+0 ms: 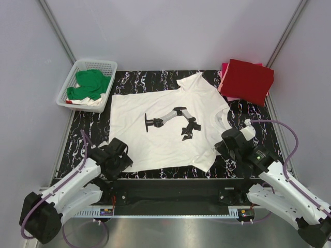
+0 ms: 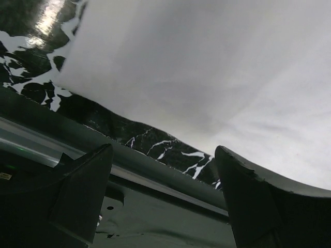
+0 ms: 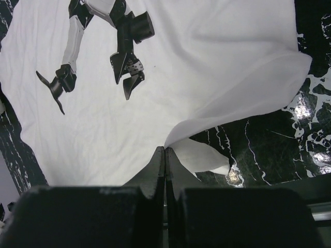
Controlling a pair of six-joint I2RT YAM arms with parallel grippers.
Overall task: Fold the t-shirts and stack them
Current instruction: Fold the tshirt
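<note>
Your worktop [image 1: 134,77] carries a white t-shirt [image 1: 165,142] spread flat across its middle, chest up and collar toward the right edge. A black-and-white robot-arm print [image 1: 170,121] shows on the chest. At the far left corner, a white lattice basket [image 1: 103,65] holds a crumpled green t-shirt [image 1: 90,83] on top of some white and red cloth. At the far right corner, a folded red t-shirt [image 1: 249,80] lies on a pink t-shirt [image 1: 223,72]. Your right gripper [image 3: 164,150] has its jaws closed on a pinch of the white t-shirt's near right edge, raising a small ridge. Your left gripper [image 2: 163,150] hovers at the shirt's near left corner, jaws wide apart and empty.
</note>
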